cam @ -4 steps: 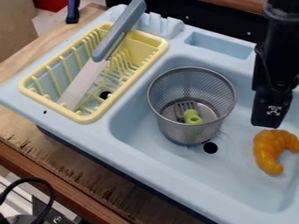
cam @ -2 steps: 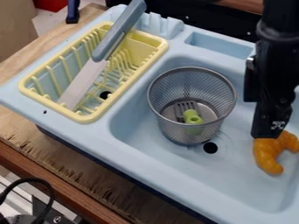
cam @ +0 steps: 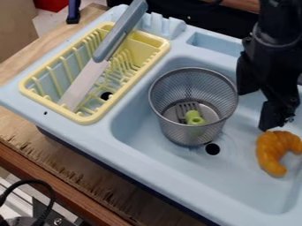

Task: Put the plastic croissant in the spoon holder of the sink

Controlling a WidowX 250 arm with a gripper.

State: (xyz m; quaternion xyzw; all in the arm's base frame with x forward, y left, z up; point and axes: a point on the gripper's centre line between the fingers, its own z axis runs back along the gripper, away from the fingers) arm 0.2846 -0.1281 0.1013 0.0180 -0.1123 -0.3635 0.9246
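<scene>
My black gripper (cam: 272, 123) hangs at the right side, its tip by the upper edge of the croissant; whether it touches, I cannot tell. The orange-yellow plastic croissant (cam: 269, 156) lies curved on the floor of the light blue sink (cam: 183, 165), at the right. Left of it, the round grey mesh holder (cam: 193, 131) stands upright in the basin, with a green-handled spatula (cam: 194, 118) inside.
A yellow dish rack (cam: 94, 116) sits left of the basin, with a grey-handled knife (cam: 86, 82) lying slanted across it. The sink has a shallow recess (cam: 221, 46) at the back. A black cable (cam: 36, 182) curves at the lower left.
The arm came leftward over the right side of the sink, and the gripper has turned. Croissant, mesh holder and rack stayed where they were.
</scene>
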